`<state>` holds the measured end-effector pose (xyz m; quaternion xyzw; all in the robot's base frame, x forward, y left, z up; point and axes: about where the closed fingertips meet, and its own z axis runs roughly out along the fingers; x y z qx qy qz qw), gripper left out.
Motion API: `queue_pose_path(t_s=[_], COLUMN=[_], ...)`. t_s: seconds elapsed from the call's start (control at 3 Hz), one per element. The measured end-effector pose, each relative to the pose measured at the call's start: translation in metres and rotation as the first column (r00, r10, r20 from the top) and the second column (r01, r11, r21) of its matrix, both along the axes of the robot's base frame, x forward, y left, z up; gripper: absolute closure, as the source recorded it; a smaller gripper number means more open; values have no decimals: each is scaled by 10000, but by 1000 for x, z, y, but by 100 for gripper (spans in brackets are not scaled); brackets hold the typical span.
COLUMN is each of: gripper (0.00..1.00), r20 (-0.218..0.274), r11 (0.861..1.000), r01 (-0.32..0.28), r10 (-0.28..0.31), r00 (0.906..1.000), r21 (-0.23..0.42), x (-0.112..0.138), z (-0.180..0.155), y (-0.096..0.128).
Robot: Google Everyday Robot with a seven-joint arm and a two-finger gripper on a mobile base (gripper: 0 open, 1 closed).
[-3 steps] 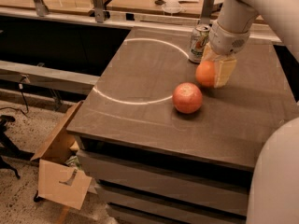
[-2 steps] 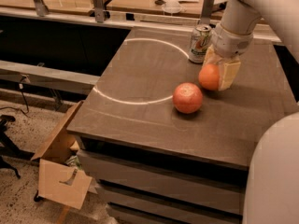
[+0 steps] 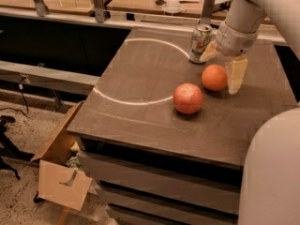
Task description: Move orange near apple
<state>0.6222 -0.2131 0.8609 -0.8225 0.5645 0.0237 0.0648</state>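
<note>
The orange (image 3: 214, 77) rests on the dark table (image 3: 140, 78), right of centre. The apple (image 3: 188, 98), larger and reddish-pink, sits just in front of it to the left, a small gap apart. My gripper (image 3: 222, 63) hangs over the orange's far right side and is open. One pale finger (image 3: 236, 74) stands right of the orange. The other finger (image 3: 208, 52) is raised at the orange's upper left. Neither finger presses on the orange.
A soda can (image 3: 200, 43) stands upright just behind the orange, close to the raised finger. A white arc (image 3: 136, 101) is drawn on the tabletop. The robot's white body (image 3: 272, 172) fills the lower right. An open cardboard box (image 3: 61, 168) lies on the floor at the left.
The gripper held the orange between its fingers and shifted slightly right. Its fingers have now spread apart, and the orange sits free on the table near the apple.
</note>
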Motion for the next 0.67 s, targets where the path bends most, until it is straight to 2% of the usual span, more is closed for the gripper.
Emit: queue_pose_path(t_s=[0.33, 0.67], gripper=[0, 0], r20=[40, 808], r11=[10000, 9854], r01=[-27, 1659], r10=[27, -1686], r00=[10000, 9824], r21=[-6, 389], x=[2, 15], z=[1, 16], y=[-3, -46])
